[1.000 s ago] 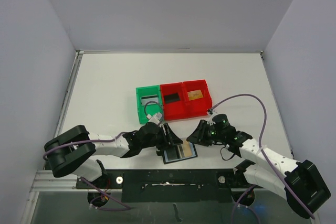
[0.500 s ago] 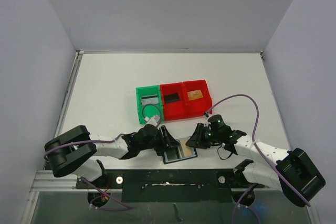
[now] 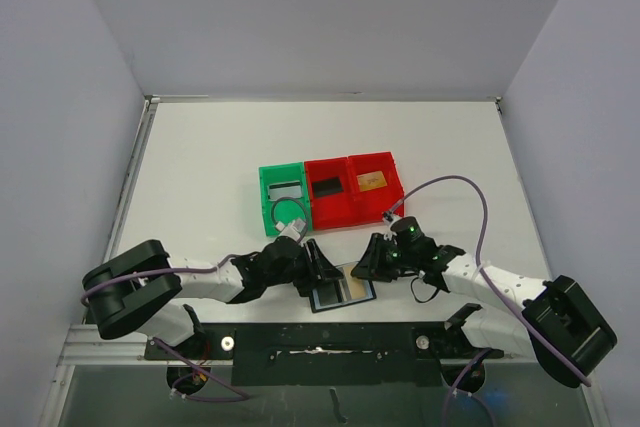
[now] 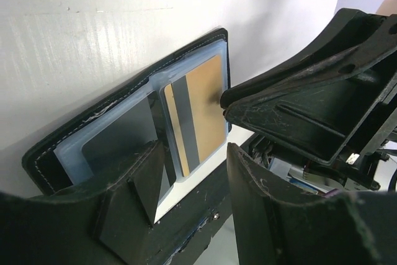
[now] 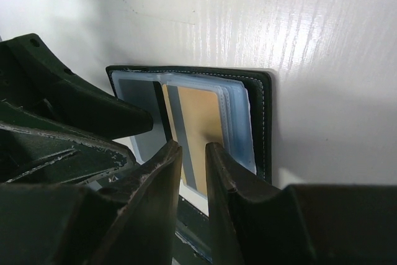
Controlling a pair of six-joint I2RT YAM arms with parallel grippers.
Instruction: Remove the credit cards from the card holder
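card holder (image 3: 343, 293): lies spread at 6 o'clock of table (image 3: 200, 177), unmoved, tan-gold card (image 5: 201, 116) pocketed | left gripper (image 4: 193, 156): stands open at its 10 o'clock | right gripper (image 5: 193, 150): narrowly parted, sits closer now, 2 o'clock

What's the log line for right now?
card holder: open at near table edge | tan-gold card: in sleeve | left jaws: apart over left page | right jaws: narrow gap, at card edge
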